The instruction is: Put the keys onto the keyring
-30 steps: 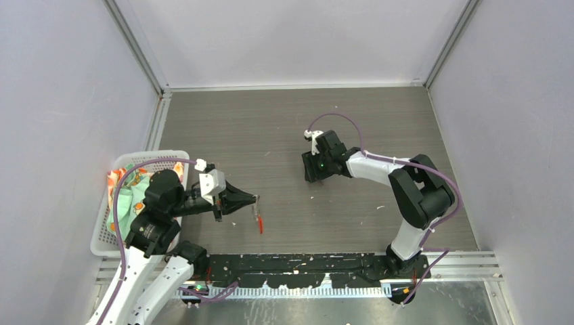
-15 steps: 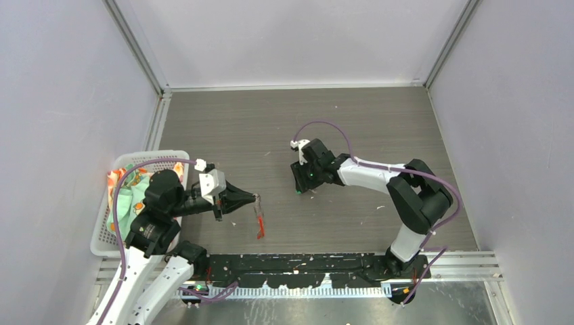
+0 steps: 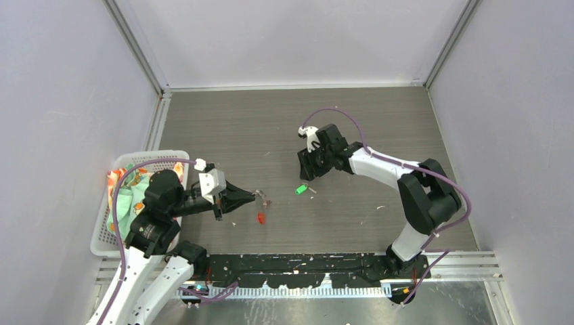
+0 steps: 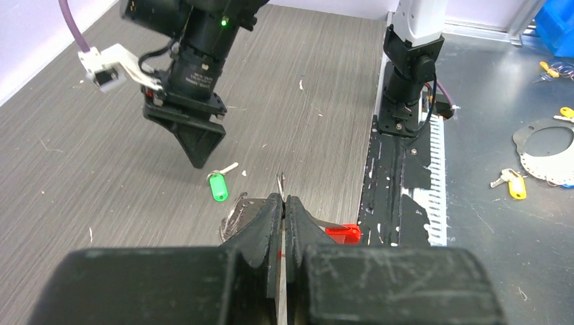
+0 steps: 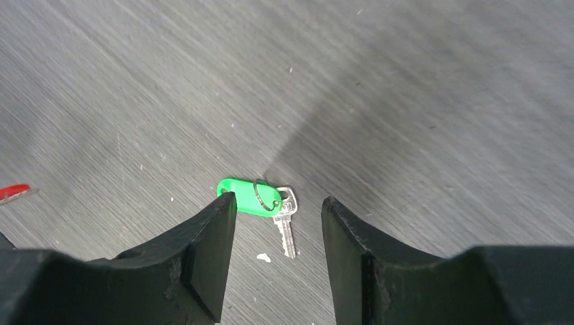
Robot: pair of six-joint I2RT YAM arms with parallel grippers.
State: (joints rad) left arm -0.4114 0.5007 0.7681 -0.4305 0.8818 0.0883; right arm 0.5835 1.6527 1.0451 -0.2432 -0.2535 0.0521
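Observation:
The green-tagged key [image 3: 301,189] lies flat on the table, also in the left wrist view [image 4: 217,186] and the right wrist view [image 5: 250,197]. My right gripper [image 3: 306,173] hovers open just above and behind it, and the key lies between its fingertips [image 5: 279,199], touching neither. My left gripper [image 3: 254,197] is shut [image 4: 283,200] on the keyring, whose thin metal loop [image 4: 232,217] shows beside the fingers. Its red strip [image 3: 261,218] hangs below [image 4: 343,233]. I cannot make out the red-and-white tagged key.
A white basket [image 3: 101,230] with patterned cloth stands at the left edge beside the left arm. The black base rail [image 3: 304,267] runs along the near edge. Spare keys [image 4: 511,181] and a white disc [image 4: 548,142] lie on the metal bench beyond the rail.
The right gripper dipped left to the table, let go of the green key there and pulled back up. The left gripper stayed; the red strip under it has swung and looks shorter.

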